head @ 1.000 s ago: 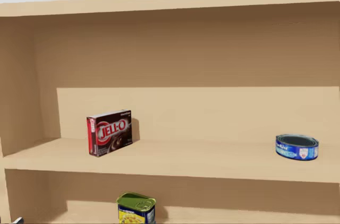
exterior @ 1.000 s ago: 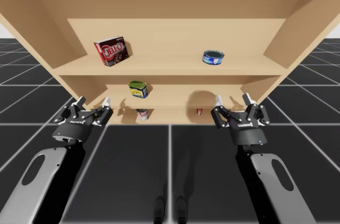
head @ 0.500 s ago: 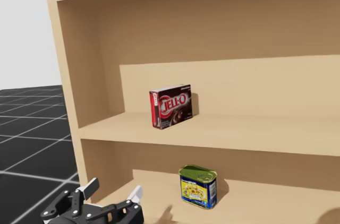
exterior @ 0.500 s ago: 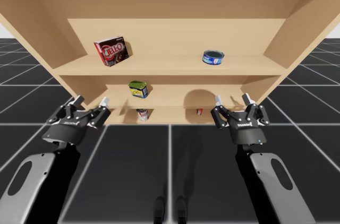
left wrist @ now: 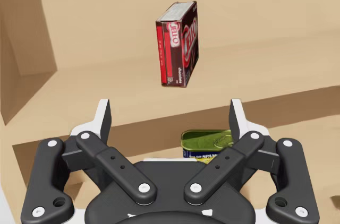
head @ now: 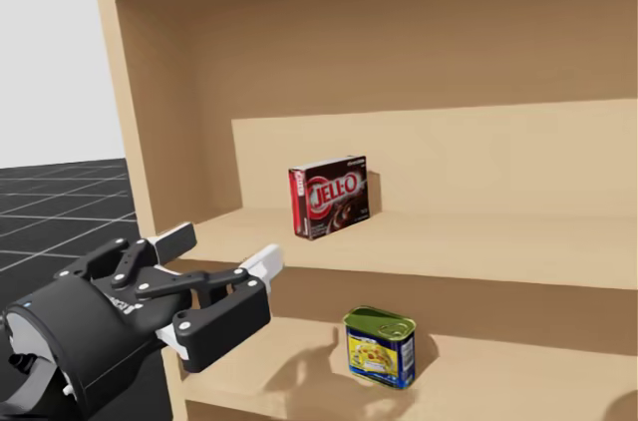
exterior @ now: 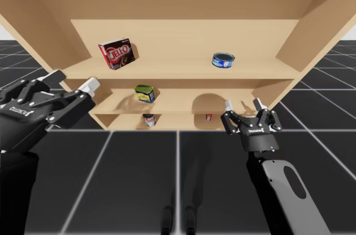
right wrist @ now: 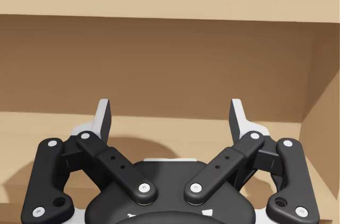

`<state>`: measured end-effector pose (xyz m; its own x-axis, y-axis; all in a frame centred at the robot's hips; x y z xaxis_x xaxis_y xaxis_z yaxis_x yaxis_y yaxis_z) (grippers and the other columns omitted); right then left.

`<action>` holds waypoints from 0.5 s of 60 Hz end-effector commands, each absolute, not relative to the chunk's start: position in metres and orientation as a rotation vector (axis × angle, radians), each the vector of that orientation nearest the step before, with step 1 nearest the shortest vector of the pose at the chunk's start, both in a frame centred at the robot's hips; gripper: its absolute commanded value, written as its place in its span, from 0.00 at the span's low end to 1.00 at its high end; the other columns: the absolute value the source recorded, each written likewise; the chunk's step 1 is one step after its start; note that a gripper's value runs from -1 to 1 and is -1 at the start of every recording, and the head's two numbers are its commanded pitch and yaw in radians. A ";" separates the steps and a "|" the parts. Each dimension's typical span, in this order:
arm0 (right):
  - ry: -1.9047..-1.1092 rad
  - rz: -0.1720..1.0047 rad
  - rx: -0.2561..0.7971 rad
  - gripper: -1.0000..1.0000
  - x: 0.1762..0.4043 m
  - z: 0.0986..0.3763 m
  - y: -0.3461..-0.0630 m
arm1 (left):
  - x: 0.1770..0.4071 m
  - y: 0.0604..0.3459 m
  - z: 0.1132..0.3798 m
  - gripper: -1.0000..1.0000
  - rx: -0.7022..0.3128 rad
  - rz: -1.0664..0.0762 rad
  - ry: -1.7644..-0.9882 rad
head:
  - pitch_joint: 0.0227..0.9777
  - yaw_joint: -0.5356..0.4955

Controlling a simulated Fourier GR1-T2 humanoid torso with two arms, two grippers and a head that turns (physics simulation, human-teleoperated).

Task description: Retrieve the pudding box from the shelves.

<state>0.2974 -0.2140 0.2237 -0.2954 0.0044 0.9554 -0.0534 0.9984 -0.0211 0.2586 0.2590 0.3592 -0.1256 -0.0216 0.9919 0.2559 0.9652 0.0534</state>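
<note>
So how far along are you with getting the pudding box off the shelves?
Nothing is done yet: the pudding box stands untouched on the top shelf. In hand: my left gripper hovers open short of that shelf, the box ahead of it. Left to do: reach in, close on the box, pull it out.

Dark red pudding box (exterior: 116, 53), upright, upper shelf (exterior: 178, 71), left
</note>
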 end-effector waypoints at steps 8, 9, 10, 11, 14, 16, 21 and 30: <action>-1.868 0.057 0.040 0.00 0.298 0.224 -0.214 | 0.290 0.245 0.396 0.00 -0.235 -0.250 -1.658 | 0.23 0.86; -1.867 0.057 0.040 0.00 0.298 0.224 -0.214 | 0.292 0.244 0.396 0.00 -0.234 -0.248 -1.657 | 0.23 0.86; -1.867 0.056 0.040 0.00 0.298 0.224 -0.214 | 0.294 0.244 0.396 0.00 -0.234 -0.248 -1.657 | 0.23 0.86; -1.868 0.057 0.040 0.00 0.298 0.224 -0.214 | 0.301 0.242 0.397 0.00 -0.235 -0.249 -1.655 | 0.23 0.86; -1.868 0.055 0.041 0.00 0.298 0.224 -0.214 | 0.309 0.239 0.399 0.00 -0.238 -0.245 -1.648 | 0.23 0.86; -1.868 0.055 0.040 0.00 0.298 0.224 -0.215 | 0.318 0.236 0.400 0.00 -0.239 -0.245 -1.637 | 0.23 0.86; -1.869 0.053 0.041 0.00 0.298 0.225 -0.215 | 0.332 0.231 0.398 0.00 -0.235 -0.239 -1.616 | 0.23 0.86; -1.870 0.050 0.041 0.00 0.298 0.225 -0.216 | 0.360 0.224 0.390 0.00 -0.231 -0.227 -1.587 | 0.24 0.85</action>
<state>0.2978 -0.2152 0.2246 -0.2943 -0.0013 0.9557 -0.0551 0.9984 -0.0157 0.3330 0.2304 0.4013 -0.1404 0.0292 0.9897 0.2952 0.9553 0.0138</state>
